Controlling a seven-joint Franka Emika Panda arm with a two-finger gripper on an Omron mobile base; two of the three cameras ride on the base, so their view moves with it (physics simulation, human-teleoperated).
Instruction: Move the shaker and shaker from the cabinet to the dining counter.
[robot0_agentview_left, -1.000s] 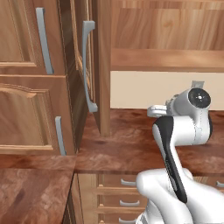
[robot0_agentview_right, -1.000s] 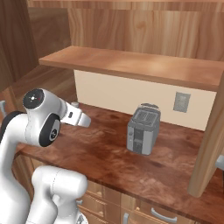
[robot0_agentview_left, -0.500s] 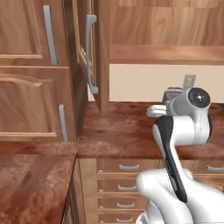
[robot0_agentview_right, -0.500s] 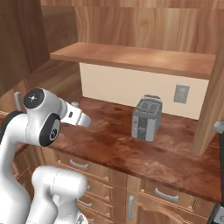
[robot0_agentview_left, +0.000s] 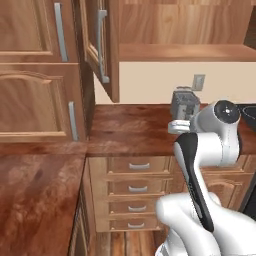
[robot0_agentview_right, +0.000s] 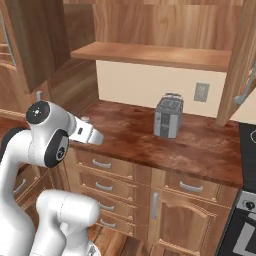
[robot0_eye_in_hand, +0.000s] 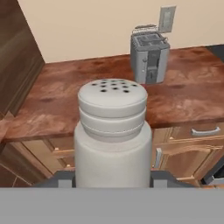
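Note:
A light-grey shaker (robot0_eye_in_hand: 112, 131) with a perforated rounded cap stands upright and close in the hand view, and my gripper (robot0_eye_in_hand: 111, 180) is shut on its lower body. From the base views my hand (robot0_agentview_right: 89, 134) hangs in front of the worktop's edge, well below the cabinet (robot0_agentview_right: 150, 54). The cabinet's wooden shelf (robot0_agentview_left: 185, 52) shows bare and its door (robot0_agentview_left: 102, 45) stands open. The second shaker and the dining counter are out of view.
A grey toaster (robot0_agentview_right: 167, 116) stands on the kitchen worktop (robot0_agentview_right: 200, 150) below a wall socket (robot0_agentview_right: 201, 92). Drawer fronts (robot0_agentview_left: 135, 187) run under the worktop. A dark stove (robot0_agentview_right: 247, 200) sits at the right edge. Closed wall cabinets (robot0_agentview_left: 35, 65) fill the left side.
The whole picture has shifted in both base views, so the base has moved back and to the side. The toaster has come into the left base view. The arm keeps its pose.

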